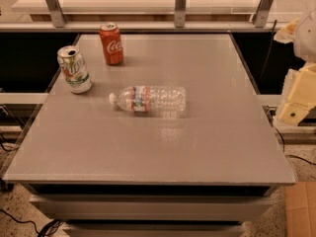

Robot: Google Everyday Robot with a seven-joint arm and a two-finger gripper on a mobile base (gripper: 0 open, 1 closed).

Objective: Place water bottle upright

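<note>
Near the middle of the grey table (212, 147) lies the water bottle (148, 99), flat on its side, its white cap pointing left and its base to the right, the red-white-blue label band wrapping it just behind the neck. Its ribbed body is clear; whether any water is inside cannot be told. Behind it to the left stands a red Coca-Cola can (111, 44), upright, and just beside the table's left edge stands a green-and-white soda can (74, 69), also upright, with a dark opening showing in its top; what either can holds is not visible. Both cans are apart from the bottle and from each other. At the far right of the view, beyond the table's right edge, hangs the cream-coloured gripper (297, 102), well apart from the bottle and touching nothing on the table; it is fully open. By count: one water bottle, two cans, one gripper. A cardboard box (302, 209) sits on the floor at the lower right.
</note>
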